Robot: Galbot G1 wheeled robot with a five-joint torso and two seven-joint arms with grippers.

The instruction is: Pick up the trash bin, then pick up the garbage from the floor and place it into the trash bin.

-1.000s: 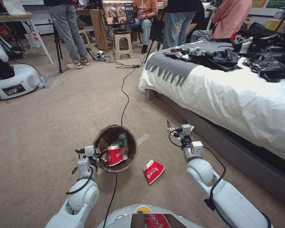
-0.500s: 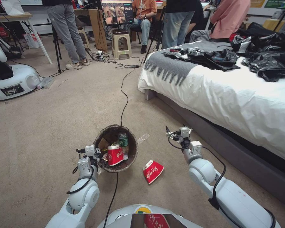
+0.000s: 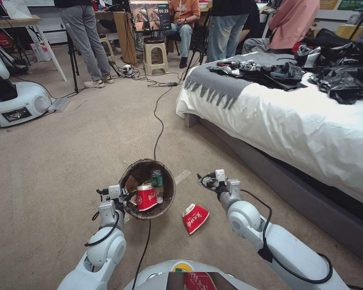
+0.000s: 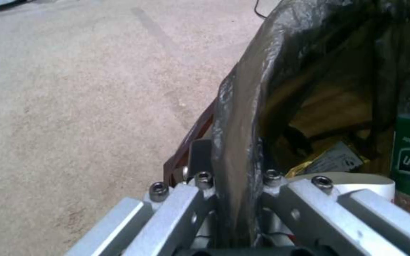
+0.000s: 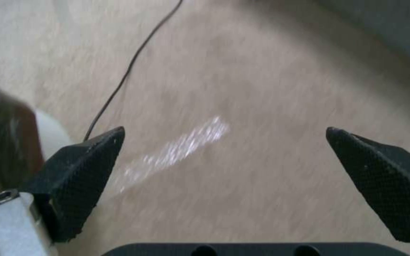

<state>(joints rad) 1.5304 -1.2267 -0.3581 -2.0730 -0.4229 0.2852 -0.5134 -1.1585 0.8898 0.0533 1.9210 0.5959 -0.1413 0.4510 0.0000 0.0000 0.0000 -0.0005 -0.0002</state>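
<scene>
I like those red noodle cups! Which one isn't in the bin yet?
The red noodle cup on the carpet, lying on its side beside the trash bin. The other red cup already sits inside it.

A bedroom mock-up in a robotics lab: bed [image 3: 294, 121], monitor [image 3: 150, 15], floor cables [image 3: 159, 117], another robot [image 3: 12, 96].

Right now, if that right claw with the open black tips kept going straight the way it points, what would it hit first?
Probably just bare carpet. The right gripper is open, with a shiny strip of tape between its fingertips; the trash bin sits off to one side. Depth is unclear.
</scene>
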